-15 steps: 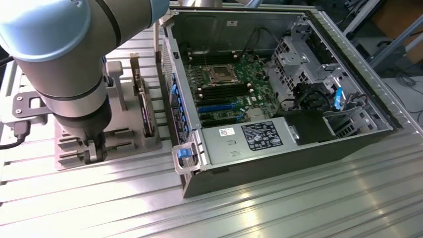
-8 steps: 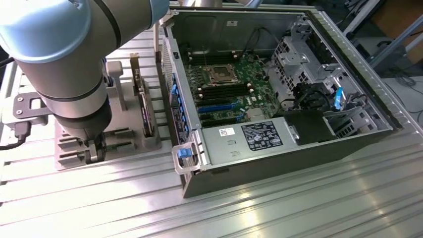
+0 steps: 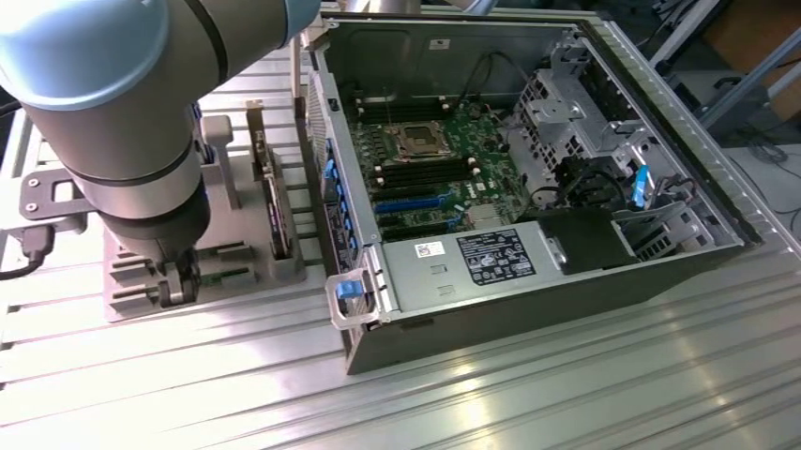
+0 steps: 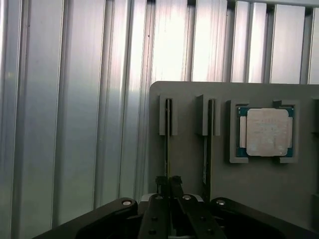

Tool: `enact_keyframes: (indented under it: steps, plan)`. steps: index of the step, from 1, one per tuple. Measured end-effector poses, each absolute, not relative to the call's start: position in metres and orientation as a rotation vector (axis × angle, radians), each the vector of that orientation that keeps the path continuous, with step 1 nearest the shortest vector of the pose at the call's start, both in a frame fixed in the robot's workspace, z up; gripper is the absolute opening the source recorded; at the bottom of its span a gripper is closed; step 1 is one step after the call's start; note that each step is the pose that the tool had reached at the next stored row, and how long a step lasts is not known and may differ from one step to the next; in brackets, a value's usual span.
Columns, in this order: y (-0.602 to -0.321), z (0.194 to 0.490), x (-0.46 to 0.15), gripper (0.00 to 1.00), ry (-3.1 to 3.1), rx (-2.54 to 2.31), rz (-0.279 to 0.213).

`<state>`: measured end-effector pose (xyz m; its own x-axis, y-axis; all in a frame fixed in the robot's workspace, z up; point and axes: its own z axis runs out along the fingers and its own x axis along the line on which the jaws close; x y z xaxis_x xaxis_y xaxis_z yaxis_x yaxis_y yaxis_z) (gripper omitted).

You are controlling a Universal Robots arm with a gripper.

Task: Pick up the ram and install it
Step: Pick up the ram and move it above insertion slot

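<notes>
Grey robot arm is down over the grey plastic parts tray (image 3: 138, 281), which sits on the ribbed aluminium worktop (image 3: 526, 403) near its edge on the exterior view's left.

Black two-finger gripper (image 4: 168, 180) is clenched on the ram (image 4: 167, 139), the thin green circuit-board stick. It stands on its long edge in the tray's outermost slot, the one next to the tray's side edge. The stick is not lifted yet and sits seated in the slot.

Key relation: the ram's long axis runs along the slot, straight through the gap between the fingers, so the pads bear on its two flat faces, not its ends. I can't tell how far along the stick the grip sits.

A second thin stick (image 4: 207, 144) stands in the neighbouring slot, parallel and just beside, not touched. Further in, the square silver processor chip (image 4: 269, 132) lies flat in its recess.

A dark expansion card (image 3: 278, 202) stands upright near the tray's edge on the case side.

The open black computer case (image 3: 501, 323) lies on its side just beside the tray, on the exterior view's right of the gripper (image 3: 179, 284). Its green motherboard (image 3: 438, 159) faces up.
</notes>
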<state>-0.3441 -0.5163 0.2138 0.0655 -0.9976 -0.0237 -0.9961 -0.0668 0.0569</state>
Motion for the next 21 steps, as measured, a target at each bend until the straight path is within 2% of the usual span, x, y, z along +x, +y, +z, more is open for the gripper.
enact_keyframes:
  steps: [13, 21]
  plan:
    - [-0.516, 0.209, -0.344, 0.12, -2.128, 2.274, -0.087]
    - [-0.516, 0.242, -0.344, 0.12, -2.131, 2.277, -0.093]
